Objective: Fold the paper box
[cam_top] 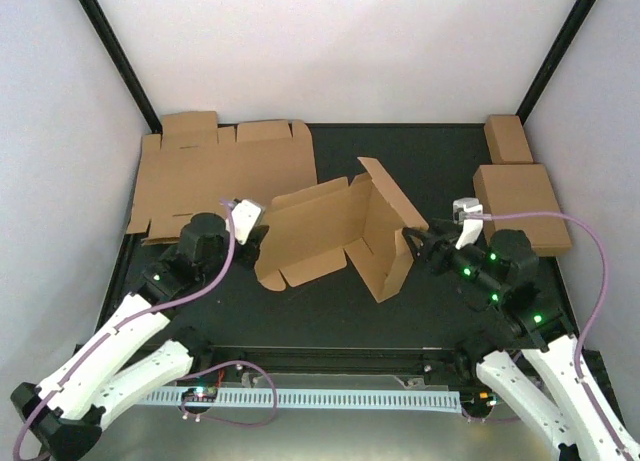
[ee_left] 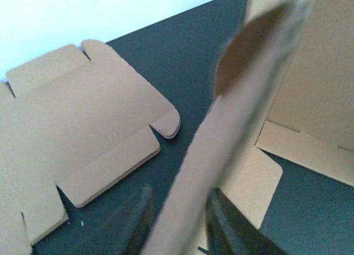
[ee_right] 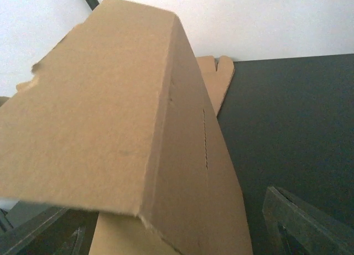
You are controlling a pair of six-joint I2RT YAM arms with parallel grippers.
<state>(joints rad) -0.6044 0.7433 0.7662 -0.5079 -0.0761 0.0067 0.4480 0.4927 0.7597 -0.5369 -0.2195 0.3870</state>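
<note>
Top external: at 8 o'clock, left gripper [ee_left: 178, 191] straddles a flap of the box [cam_top: 330, 231]; cannot tell if it pinches. At 4 o'clock, right gripper [cam_top: 415, 244] gapes wide beside its right wall. Box stands half-folded at centre; flat sheets [cam_top: 220, 171] lie at 10 o'clock.

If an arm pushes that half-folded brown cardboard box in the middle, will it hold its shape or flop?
The half-folded brown cardboard box is thin sheet, so probably light and apt to slide on the black table. Its raised panels stand untucked, so they would likely swing or sag.
</note>
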